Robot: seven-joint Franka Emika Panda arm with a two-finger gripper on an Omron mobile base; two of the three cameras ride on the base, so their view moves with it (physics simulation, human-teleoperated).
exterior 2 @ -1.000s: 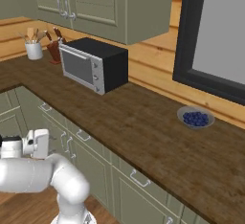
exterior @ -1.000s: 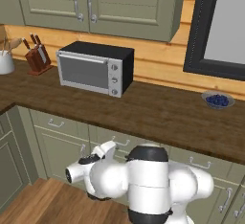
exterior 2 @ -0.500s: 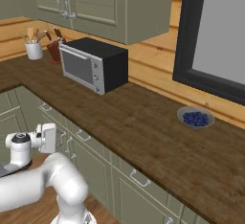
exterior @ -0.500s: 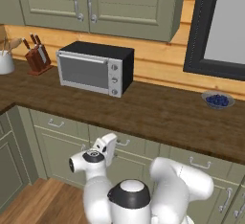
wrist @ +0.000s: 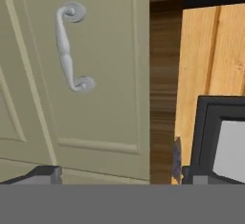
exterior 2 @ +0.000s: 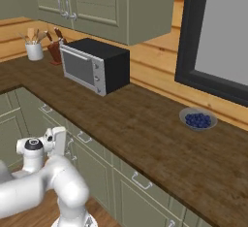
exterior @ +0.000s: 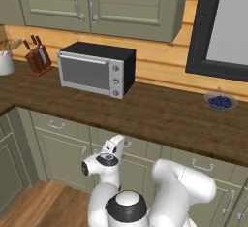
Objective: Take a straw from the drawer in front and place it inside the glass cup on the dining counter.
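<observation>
My gripper (exterior: 116, 142) is raised in front of the sage-green cabinet fronts below the worktop, close to a shut drawer (exterior: 140, 149). In the right base view the gripper (exterior 2: 58, 140) sits left of that row of drawers. The hand view is rolled sideways and looks at the drawer front (wrist: 105, 98) with its silver handle (wrist: 69, 48). My two dark fingertips (wrist: 46, 173) stand wide apart with nothing between them, so the gripper (wrist: 117, 175) is open. The straw, the glass cup and the dining counter are out of view.
A black toaster oven (exterior: 95, 68) stands on the dark wood worktop (exterior: 160, 117). A knife block (exterior: 37, 58) and a utensil jar (exterior: 6, 61) are at the far left. A bowl of blueberries (exterior: 220, 101) sits at the right. More shut drawers (exterior: 55, 124) run below.
The arm has folded and swung. The hand has moved right and up, closer to the drawer fronts. The base and the kitchen things have not moved.
</observation>
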